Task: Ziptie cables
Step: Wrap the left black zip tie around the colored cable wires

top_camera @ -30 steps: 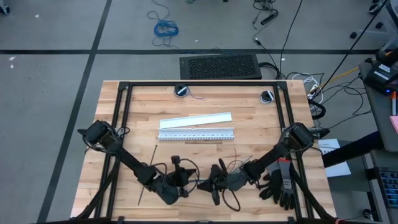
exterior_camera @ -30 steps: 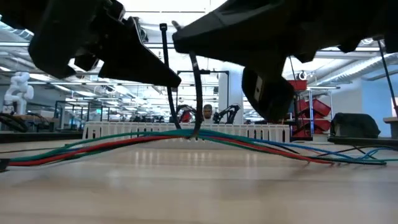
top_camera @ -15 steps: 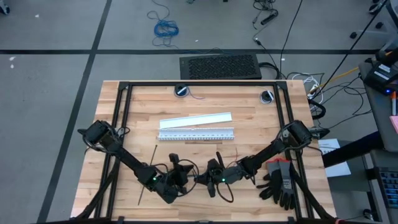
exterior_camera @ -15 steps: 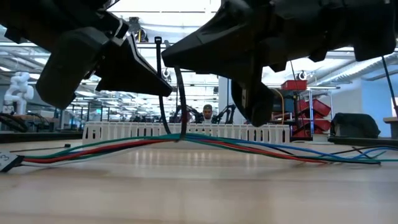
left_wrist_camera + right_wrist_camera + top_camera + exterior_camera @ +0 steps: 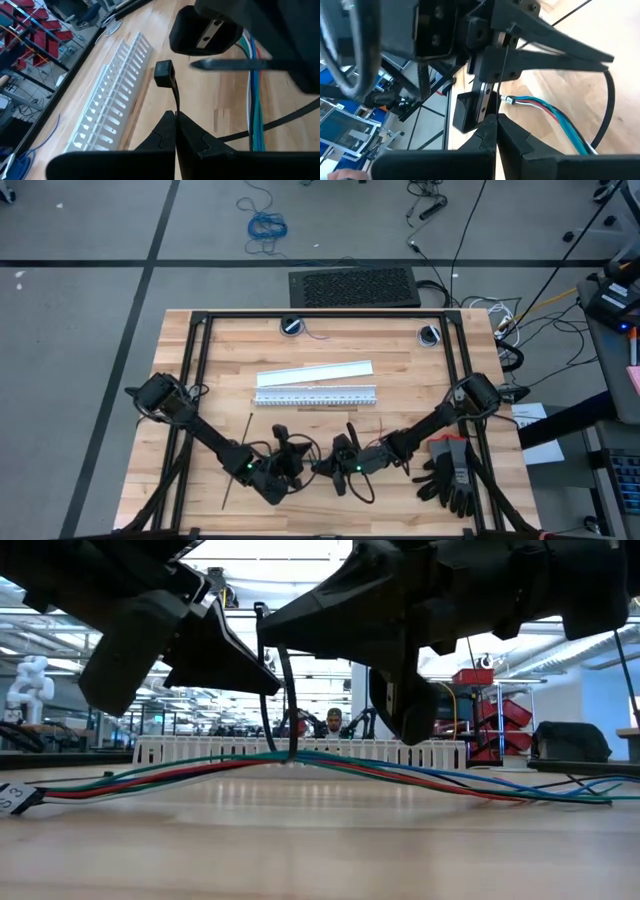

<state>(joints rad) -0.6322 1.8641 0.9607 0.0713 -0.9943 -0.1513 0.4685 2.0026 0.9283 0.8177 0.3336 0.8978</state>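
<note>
2 robot arms meet low over the front middle of a wooden counter [image 5: 400, 360], where the left end effector [image 5: 297, 463] and the right end effector [image 5: 338, 465] face each other tip to tip above a bundle of thin cables [image 5: 200, 772]. The left end effector is clamped tight on a black ziptie [image 5: 174, 97], whose square head stands just past the fingertips in the left wrist view; the right end effector is likewise closed on a thin black strip [image 5: 501, 70] of the ziptie, seen running straight out from between its fingers in the right wrist view. At counter level the ziptie [image 5: 287, 690] rises in a narrow loop from the cables, which lie in a shallow arch across the wood, green, red, blue and grey strands fanning out to either side. A second ziptie [image 5: 247, 427] lies loose on the counter beside the left arm. Behind the cables sits a white slotted strip [image 5: 315, 396], with a plain white strip [image 5: 314, 372] just beyond it. A pair of black gloves [image 5: 450, 473] rests near the counter's right front corner. A person [image 5: 334, 721] sits far back in the room
</note>
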